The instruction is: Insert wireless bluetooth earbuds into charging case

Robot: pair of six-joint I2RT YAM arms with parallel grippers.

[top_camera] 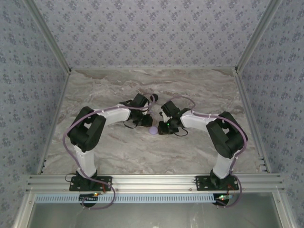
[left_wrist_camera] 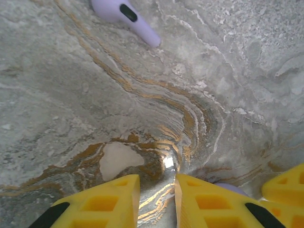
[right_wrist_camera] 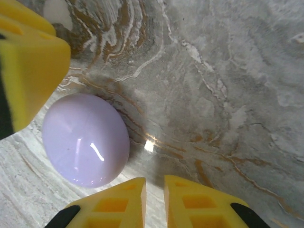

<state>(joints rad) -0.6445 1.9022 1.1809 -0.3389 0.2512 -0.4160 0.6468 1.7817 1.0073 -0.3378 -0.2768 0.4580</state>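
Left wrist view: lavender earbud (left_wrist_camera: 126, 16) on the marble table (left_wrist_camera: 228, 71), well beyond my left gripper (left_wrist_camera: 156, 183). Right wrist view: lavender rounded case (right_wrist_camera: 85, 140) (lid down), just left of my right gripper (right_wrist_camera: 155, 183), with a left finger (right_wrist_camera: 28, 61) crowding beside it. Overhead, the case sits between both grippers, each nearly closed and empty.

The marble table (top_camera: 118, 152) carries a lavender disc (right_wrist_camera: 85, 140). A lavender earbud (left_wrist_camera: 126, 16) lies on it too.
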